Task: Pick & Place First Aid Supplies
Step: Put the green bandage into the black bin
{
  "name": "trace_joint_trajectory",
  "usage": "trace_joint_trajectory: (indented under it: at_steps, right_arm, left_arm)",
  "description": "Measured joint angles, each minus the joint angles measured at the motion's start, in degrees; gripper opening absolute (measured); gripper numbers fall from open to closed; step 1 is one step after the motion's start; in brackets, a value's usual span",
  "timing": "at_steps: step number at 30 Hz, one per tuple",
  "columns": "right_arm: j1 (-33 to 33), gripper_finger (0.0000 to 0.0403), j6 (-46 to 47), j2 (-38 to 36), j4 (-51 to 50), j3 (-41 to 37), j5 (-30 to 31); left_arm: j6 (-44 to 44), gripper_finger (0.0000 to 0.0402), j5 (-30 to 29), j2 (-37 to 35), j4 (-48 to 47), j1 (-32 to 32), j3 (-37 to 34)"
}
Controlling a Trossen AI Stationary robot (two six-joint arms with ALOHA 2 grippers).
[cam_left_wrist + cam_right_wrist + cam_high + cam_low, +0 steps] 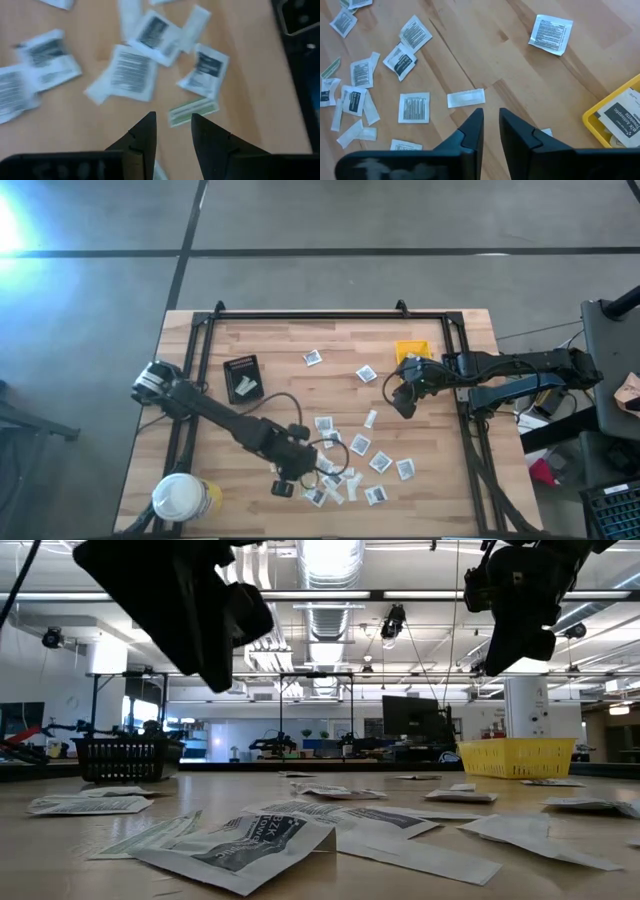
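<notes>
Two dark arms work above a wooden table (pixel 270 350) strewn with first aid packets (pixel 345 465), most of them lying in a loose cluster toward the table's near edge, with a few strays — one white square (pixel 313 358) and another (pixel 367 374) — farther up the boards. The left gripper (pixel 281 488) hangs low over the left edge of that cluster, its fingers (pixel 145 137) set a narrow gap apart with nothing between them; its wrist camera looks down on blurred white squares with dark centres and one pale green-striped strip (pixel 193 111) lying just ahead of the fingertips. The right gripper (pixel 400 402) is raised over the table's right side, just beside the small yellow bin (pixel 412 351), fingers (pixel 472 131) close together and, as far as the wrist view shows, empty; a narrow white strip (pixel 465 98) lies flat on the wood just beyond them. At least one packet (pixel 620 114) already lies inside the bin. A black tray (pixel 242 377) holding two white pieces sits on the table's left side, and a round white-lidded yellow tub (pixel 182 499) stands at the near left corner.
</notes>
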Motion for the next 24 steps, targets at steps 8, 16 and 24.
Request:
trace_joint_trajectory:
  at_steps: [8, 16, 24]
  right_arm:
    - [0.0, 0.0056, -0.2, 0.02, -0.02, 0.0, -0.11]
    - [0.0, 0.0054, -0.22, 0.02, 0.26, -0.02, -0.11]
    - [0.0, 0.0048, -0.23, 0.04, 0.33, -0.02, -0.11]
  left_arm:
    - [1.0, 0.0115, 4.58, 5.95, 0.08, 0.03, 3.26]
    - [1.59, 0.0115, 4.63, 8.63, -0.4, 0.58, 3.02]
    - [3.34, 0.0115, 3.3, 11.42, 0.02, 1.64, 2.98]
